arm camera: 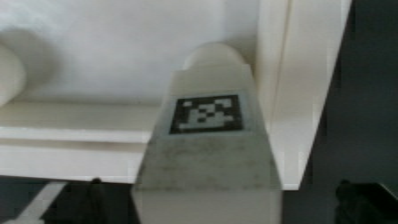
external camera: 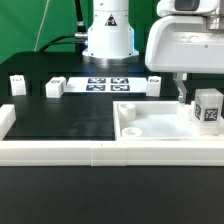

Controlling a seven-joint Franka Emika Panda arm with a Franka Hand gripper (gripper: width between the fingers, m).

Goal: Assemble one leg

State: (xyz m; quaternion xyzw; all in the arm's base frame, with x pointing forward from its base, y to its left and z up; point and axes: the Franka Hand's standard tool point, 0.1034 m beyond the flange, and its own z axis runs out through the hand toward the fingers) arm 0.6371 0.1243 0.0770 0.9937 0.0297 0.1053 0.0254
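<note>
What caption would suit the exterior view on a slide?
The robot's pincer holds a small tagged white leg above the large white panel, with spare legs waiting near the marker board.

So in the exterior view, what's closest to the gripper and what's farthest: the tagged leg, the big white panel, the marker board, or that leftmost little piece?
1. The leg, at the gripper.
2. The white panel, just below.
3. The marker board, back center.
4. The leftmost piece, far left.

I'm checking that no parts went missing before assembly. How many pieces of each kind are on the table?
leg: 4 (the others at)
white panel: 1
marker board: 1
Total: 6
</note>
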